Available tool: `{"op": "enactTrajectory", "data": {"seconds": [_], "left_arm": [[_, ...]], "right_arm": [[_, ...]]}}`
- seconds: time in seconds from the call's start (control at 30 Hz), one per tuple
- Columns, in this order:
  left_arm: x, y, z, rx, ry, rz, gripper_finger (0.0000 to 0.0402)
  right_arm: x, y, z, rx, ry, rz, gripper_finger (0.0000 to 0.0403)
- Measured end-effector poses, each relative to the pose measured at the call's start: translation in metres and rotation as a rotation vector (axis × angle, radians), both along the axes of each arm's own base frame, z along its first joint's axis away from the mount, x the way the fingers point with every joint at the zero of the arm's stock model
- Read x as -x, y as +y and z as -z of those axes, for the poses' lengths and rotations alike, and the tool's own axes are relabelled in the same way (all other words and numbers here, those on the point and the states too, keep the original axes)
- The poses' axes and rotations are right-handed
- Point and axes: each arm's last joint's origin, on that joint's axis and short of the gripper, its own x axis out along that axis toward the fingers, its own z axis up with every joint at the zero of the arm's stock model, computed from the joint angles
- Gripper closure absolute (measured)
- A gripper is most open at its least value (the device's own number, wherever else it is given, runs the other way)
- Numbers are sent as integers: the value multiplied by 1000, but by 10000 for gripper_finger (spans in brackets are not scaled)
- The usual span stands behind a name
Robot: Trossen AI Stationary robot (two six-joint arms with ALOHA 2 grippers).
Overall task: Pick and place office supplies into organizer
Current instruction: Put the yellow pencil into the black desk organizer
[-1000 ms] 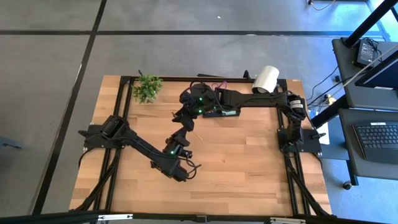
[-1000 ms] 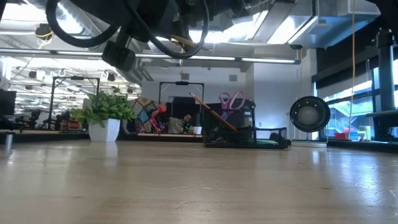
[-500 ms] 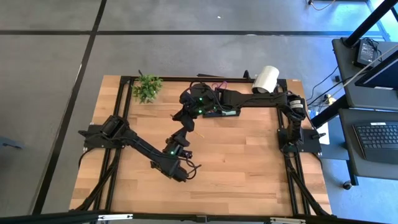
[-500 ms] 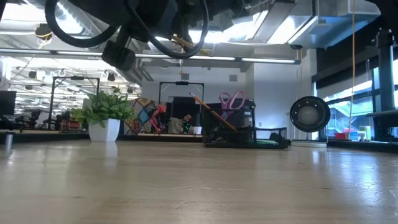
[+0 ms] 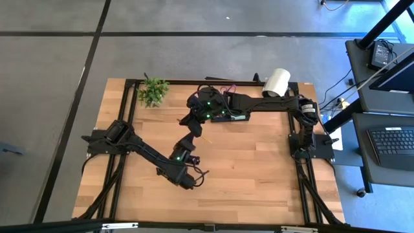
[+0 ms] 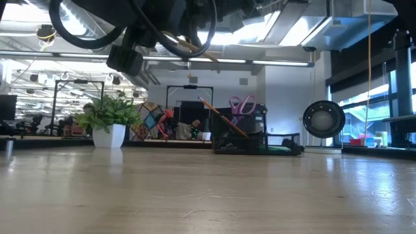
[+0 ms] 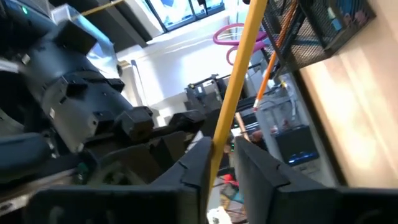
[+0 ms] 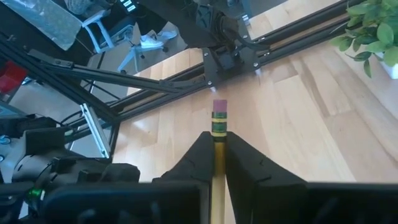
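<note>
The right gripper holds one yellow pencil (image 7: 239, 68) high over the bench. The left gripper (image 7: 222, 149) opens around it and the right gripper (image 8: 217, 144) pinches it, probably passing it toward the organizer (image 5: 231, 117) behind them.

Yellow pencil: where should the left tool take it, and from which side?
Grip the yellow pencil on its bare straight shaft, closing across its width from the side. The right tool pinches it just behind the eraser, so that end is taken. The shaft runs through the left tool.
</note>
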Motion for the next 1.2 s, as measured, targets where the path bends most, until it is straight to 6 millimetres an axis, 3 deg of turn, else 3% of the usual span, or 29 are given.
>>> {"op": "enactTrajectory", "data": {"seconds": [0.37,0.57,0.83,1.0,1.2], "left_arm": [[4,-5,3,176,-93,-72,262],[8,-9,6,284,-167,-124,250],[16,-16,12,493,-293,-276,249],[30,-17,19,600,-492,-374,249],[63,-5,13,717,-722,-469,249]], "right_arm": [[1,-6,0,5,2,25,377],[2,-15,0,5,2,46,377],[8,-43,-7,31,-8,98,377],[11,-60,-19,54,-42,130,377],[12,-70,-37,90,-88,193,377]]}}
